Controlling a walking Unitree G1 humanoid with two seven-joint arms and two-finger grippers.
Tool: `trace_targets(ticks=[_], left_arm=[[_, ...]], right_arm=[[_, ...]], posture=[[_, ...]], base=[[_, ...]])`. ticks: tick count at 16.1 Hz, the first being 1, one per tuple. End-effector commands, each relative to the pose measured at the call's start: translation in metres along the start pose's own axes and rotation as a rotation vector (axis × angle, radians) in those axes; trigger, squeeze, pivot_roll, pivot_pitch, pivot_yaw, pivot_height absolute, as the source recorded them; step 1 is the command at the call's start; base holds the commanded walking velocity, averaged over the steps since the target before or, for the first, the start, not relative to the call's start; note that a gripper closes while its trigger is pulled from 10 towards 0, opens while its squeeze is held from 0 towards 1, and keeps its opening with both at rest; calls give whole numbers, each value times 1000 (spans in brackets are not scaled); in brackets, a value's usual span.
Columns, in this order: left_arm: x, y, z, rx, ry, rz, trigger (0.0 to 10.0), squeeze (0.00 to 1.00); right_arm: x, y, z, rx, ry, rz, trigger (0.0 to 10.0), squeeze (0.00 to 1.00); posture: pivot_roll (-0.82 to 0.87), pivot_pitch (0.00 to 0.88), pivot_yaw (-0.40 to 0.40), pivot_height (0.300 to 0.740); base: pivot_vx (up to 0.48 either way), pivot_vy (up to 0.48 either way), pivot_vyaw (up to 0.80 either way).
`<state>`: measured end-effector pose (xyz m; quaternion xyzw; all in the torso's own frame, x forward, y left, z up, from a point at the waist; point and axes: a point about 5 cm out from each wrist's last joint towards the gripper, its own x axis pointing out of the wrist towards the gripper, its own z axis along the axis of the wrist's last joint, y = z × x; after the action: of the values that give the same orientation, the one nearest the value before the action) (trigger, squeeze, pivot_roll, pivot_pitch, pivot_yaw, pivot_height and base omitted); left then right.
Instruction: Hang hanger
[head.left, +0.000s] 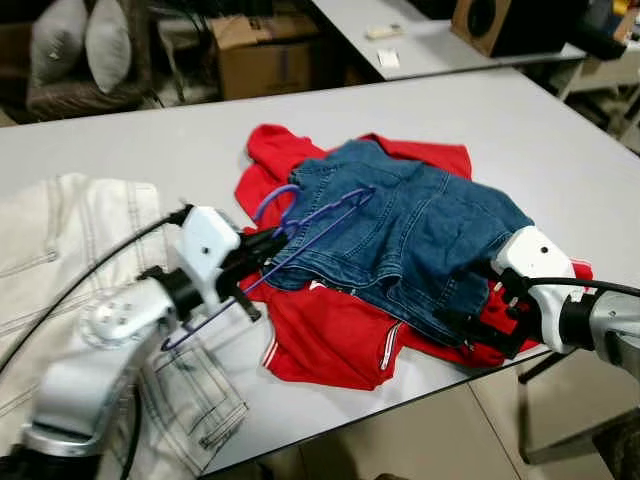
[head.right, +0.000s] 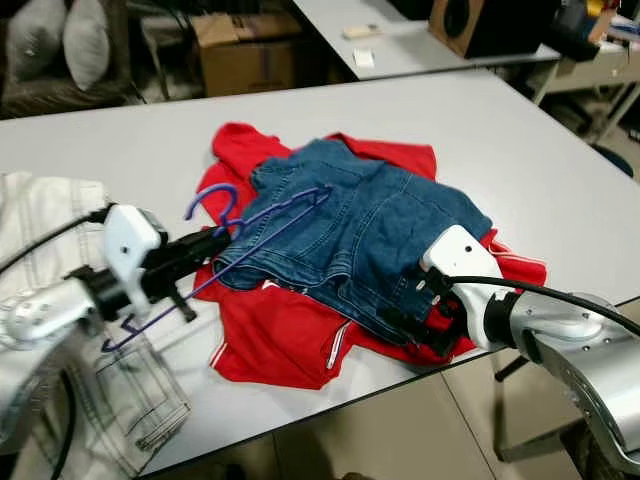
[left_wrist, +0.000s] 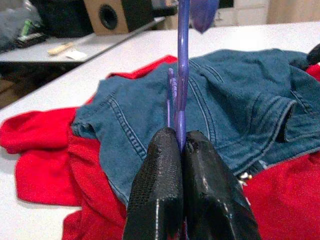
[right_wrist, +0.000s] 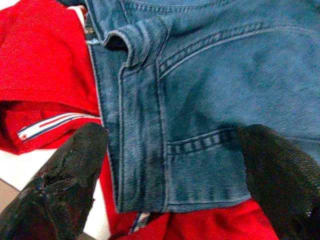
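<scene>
A purple wire hanger (head.left: 320, 222) lies slanted over the left part of the blue jeans (head.left: 430, 235), its hook (head.left: 272, 203) pointing away from me. My left gripper (head.left: 262, 246) is shut on the hanger just below its hook; in the left wrist view the two pads (left_wrist: 160, 185) pinch the purple wire (left_wrist: 182, 75). The jeans rest on a red garment (head.left: 325, 345) spread over the grey table (head.left: 150, 140). My right gripper (right_wrist: 170, 185) stands open at the jeans' near right edge, one finger (right_wrist: 65, 185) on each side of the denim, not closed on it.
A white denim garment (head.left: 70, 230) covers the table's left side, under my left arm. The table's front edge (head.left: 400, 400) runs just below the red garment. Behind stand a cardboard box (head.left: 265, 50), a second table (head.left: 430, 40) with a speaker (head.left: 500, 20), and a cushioned chair (head.left: 80, 50).
</scene>
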<state>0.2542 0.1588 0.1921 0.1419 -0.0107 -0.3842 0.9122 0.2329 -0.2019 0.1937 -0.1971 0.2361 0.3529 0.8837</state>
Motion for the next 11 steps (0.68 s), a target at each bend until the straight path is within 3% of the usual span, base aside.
trace_targets(ticks=[1,2,3,4,6,7,8,9,11], left_arm=[[-6,-6,4,-11,13,-81,10000,0],[-8,-8,5,-3,28,-107,10000,0],[-8,-7,6,14,35,-110,10000,0],[-7,-5,8,16,27,-101,10000,0],[-8,-5,10,14,21,-101,10000,0],[-8,-9,5,11,13,-89,10000,0],[-8,-11,4,14,11,-84,10000,0],[-7,-13,4,0,-2,-77,10000,0],[-1,-21,1,-36,-54,-49,10000,0]], right_arm=[[0,4,16,-2,-51,36,10000,0],[0,5,21,2,-81,48,10000,0],[0,6,26,23,-112,68,10000,361],[1,5,26,29,-111,69,10000,1000],[4,9,21,28,-93,79,10000,1000],[18,11,11,1,-75,-13,10000,584],[21,11,9,0,-76,-43,10000,584],[23,10,8,12,-94,-71,10000,0],[27,8,0,34,-167,-166,10000,0]], posture=[[-72,181,-33,740],[-70,180,-33,740],[-67,177,-36,740],[-59,180,-36,740],[-59,170,-34,740],[-48,129,-22,740],[-47,124,-22,740],[-43,113,-23,740],[-33,63,-26,740]], base=[[0,0,0],[0,0,0],[0,0,0],[0,0,0],[0,0,0],[0,0,0],[0,0,0],[0,0,0],[0,0,0]])
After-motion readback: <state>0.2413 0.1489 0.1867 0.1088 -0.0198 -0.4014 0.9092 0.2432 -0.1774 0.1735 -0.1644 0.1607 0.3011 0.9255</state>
